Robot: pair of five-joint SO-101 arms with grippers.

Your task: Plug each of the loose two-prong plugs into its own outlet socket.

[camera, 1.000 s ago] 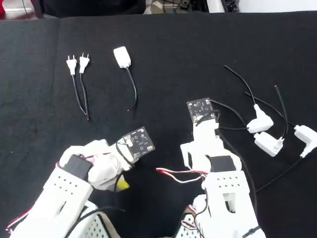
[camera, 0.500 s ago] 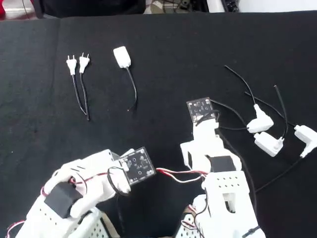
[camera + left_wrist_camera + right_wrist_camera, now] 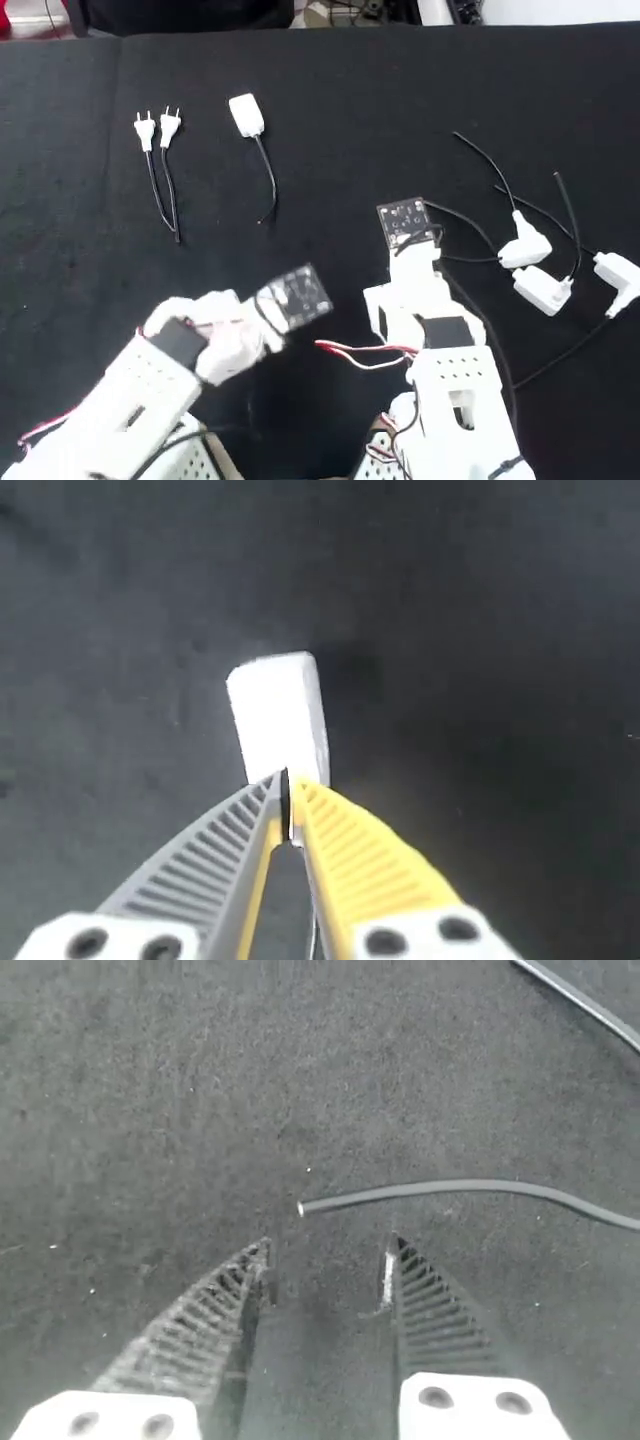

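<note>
Two loose two-prong plugs (image 3: 146,128) (image 3: 171,124) with black cables lie side by side at the table's far left. A white outlet socket (image 3: 246,114) sits just right of them. Another three white sockets (image 3: 524,243) (image 3: 542,288) (image 3: 618,275) lie at the right. My left gripper (image 3: 287,780) is shut with nothing in it, and a white block (image 3: 278,715) lies beyond its tips. My right gripper (image 3: 325,1265) stands open over the cloth near the table's middle, and a black cable's loose end (image 3: 300,1208) lies just ahead of its fingers.
Black cloth (image 3: 340,110) covers the whole table. Thin black cables (image 3: 560,215) tangle around the right-hand sockets. The left arm (image 3: 215,345) and right arm (image 3: 440,350) stand close together at the near edge.
The left arm drew back toward the near edge, then swung forward and to the right. The right arm has stayed still.
</note>
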